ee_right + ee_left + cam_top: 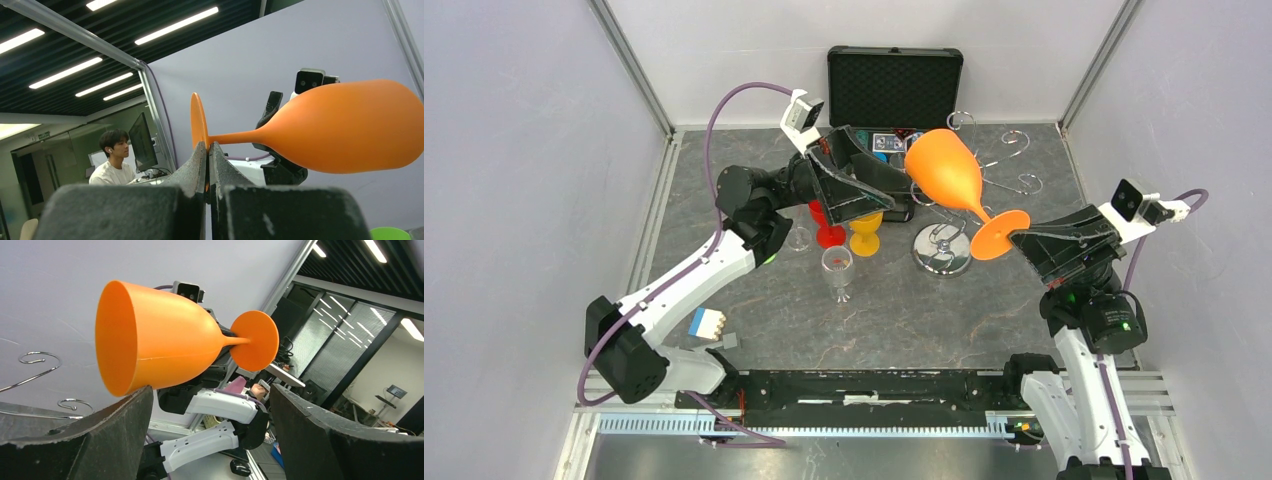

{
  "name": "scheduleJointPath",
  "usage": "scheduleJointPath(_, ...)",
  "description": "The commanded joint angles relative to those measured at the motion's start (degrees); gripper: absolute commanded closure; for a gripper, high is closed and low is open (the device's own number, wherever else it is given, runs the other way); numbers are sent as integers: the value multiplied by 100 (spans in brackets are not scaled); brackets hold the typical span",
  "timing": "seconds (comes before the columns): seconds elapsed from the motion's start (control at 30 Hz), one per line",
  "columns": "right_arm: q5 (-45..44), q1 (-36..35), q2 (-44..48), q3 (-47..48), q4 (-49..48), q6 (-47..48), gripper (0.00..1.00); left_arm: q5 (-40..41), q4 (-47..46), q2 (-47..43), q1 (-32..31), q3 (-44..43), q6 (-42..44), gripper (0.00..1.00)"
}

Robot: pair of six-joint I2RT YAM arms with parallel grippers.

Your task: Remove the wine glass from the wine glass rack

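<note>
Nearest the arm bases, a clear stemmed glass (837, 268) stands on the counter (984, 320). Behind it, a red glass (829, 235) and a yellow glass (865, 240) sit partly under the left gripper (894, 190), whose jaws are spread beside the bowl of the orange wine glass (944, 170). The right gripper (1016, 237) pinches the glass's foot, and the glass lies tilted in the air over the wine glass rack (942, 250). An open black case (894, 85) stands farthest back.

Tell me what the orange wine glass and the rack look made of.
The orange wine glass: probably molded plastic; opaque, matte, faint seam line around the bowl. The wine glass rack: likely polished metal; thin silver wire hooks, mirror-shiny disc base.
</note>
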State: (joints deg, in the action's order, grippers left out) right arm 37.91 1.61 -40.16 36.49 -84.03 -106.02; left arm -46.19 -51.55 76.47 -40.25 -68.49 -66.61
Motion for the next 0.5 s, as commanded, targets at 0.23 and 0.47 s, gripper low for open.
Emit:
scheduleJointPath(0.23, 14, -21, 39, -228, -1060, -258, 100, -119, 152, 31, -71, -334, 154, 16)
scheduleJointPath(0.47, 40, -25, 125, -204, -878, -66, 100, 684, 2448, -482, -71, -339, 1966, 12)
